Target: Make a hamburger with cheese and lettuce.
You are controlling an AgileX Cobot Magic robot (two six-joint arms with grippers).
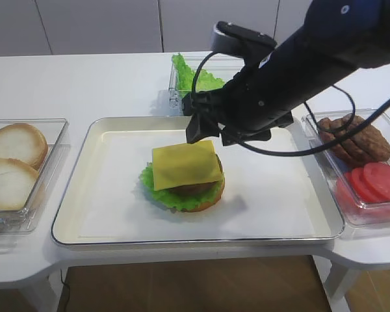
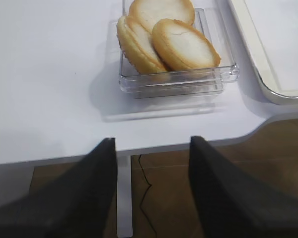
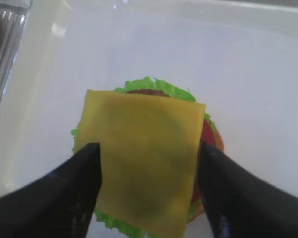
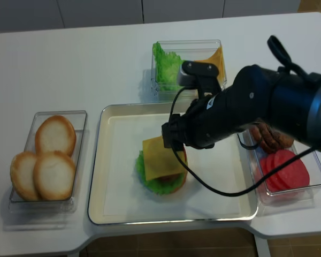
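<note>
A wide white table (image 1: 84, 84) fills the frame, and at its centre sits a shallow cream tray (image 1: 104, 195). Entering from the upper right, a bulky black arm reaches down toward the tray's middle. To the far left, a clear tub of pale buns (image 1: 13, 166); at the right edge, a tub of dark patties (image 1: 361, 140) and red tomato slices (image 1: 377, 182); at top centre, a tub of spare green leaves (image 4: 166, 64). In the middle of the tray stands the hamburger (image 1: 183, 179): ruffled lettuce (image 1: 155, 188) spreading over a bun base, a patty, and on top the square yellow cheese (image 1: 185, 164), lying flat and slightly askew. The right gripper (image 3: 149, 186) hangs directly above it, fingers spread wide on either side of the slice, gripping nothing; the cheese looks placed. The left gripper (image 2: 151, 173) waits spread and empty at the table's edge near the buns, likely ready for the top bun.
</note>
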